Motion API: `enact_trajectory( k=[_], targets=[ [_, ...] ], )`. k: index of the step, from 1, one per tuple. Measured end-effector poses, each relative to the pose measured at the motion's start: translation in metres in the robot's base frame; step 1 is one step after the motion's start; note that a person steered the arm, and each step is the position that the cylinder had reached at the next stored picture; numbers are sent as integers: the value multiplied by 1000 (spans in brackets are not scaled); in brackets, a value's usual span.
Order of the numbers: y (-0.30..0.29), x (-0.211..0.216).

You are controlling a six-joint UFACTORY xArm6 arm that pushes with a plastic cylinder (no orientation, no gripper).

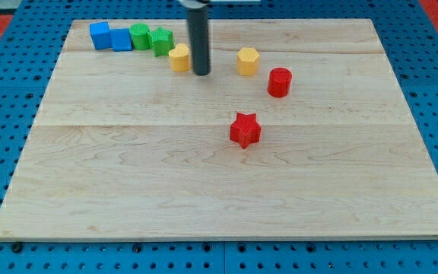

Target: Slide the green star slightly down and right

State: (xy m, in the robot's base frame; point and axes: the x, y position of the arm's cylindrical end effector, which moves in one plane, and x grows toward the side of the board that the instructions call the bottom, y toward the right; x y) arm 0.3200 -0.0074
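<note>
The green star [160, 40] sits near the view's top left of the wooden board [128, 167], touching a green cylinder [139, 36] on its left and close to a yellow block [179, 57] on its lower right. My tip [201, 74] rests on the board just right of that yellow block, to the lower right of the green star and apart from it.
Two blue blocks [109, 36] stand left of the green cylinder. A yellow hexagon [248, 61] and a red cylinder [279, 82] lie right of my tip. A red star [245, 129] sits near the board's middle.
</note>
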Motion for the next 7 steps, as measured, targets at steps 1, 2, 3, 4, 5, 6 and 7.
enact_trajectory(
  k=[1, 2, 3, 4, 5, 6, 7],
  targets=[
    [10, 5],
    [-4, 4],
    [9, -27],
    [8, -57],
    [-39, -59],
    [-60, -78],
    [-82, -92]
  ],
)
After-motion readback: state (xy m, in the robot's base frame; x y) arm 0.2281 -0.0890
